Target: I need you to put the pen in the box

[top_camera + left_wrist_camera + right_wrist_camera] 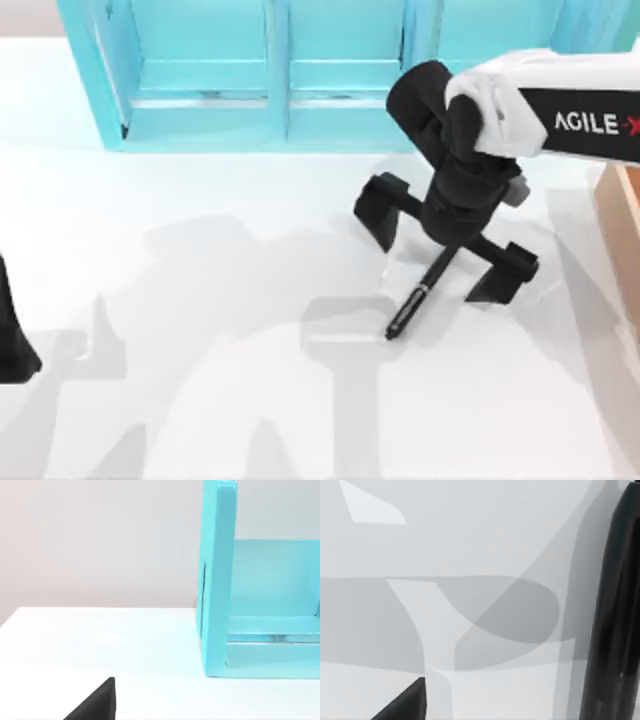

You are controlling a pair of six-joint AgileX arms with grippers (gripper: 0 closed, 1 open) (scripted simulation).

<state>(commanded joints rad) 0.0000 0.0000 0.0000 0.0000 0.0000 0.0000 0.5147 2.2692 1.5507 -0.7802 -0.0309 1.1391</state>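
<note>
The right gripper (445, 240) hangs spread wide over the pen (415, 300), nothing grasped — pickup step; next, lower, clench, then carry toward the box (622, 215) at three o'clock.

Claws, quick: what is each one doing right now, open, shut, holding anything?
Right claw: open, fingers spread wide over the pen, not gripping it.
Left claw: parked at the table's left edge; cannot be told.
</note>
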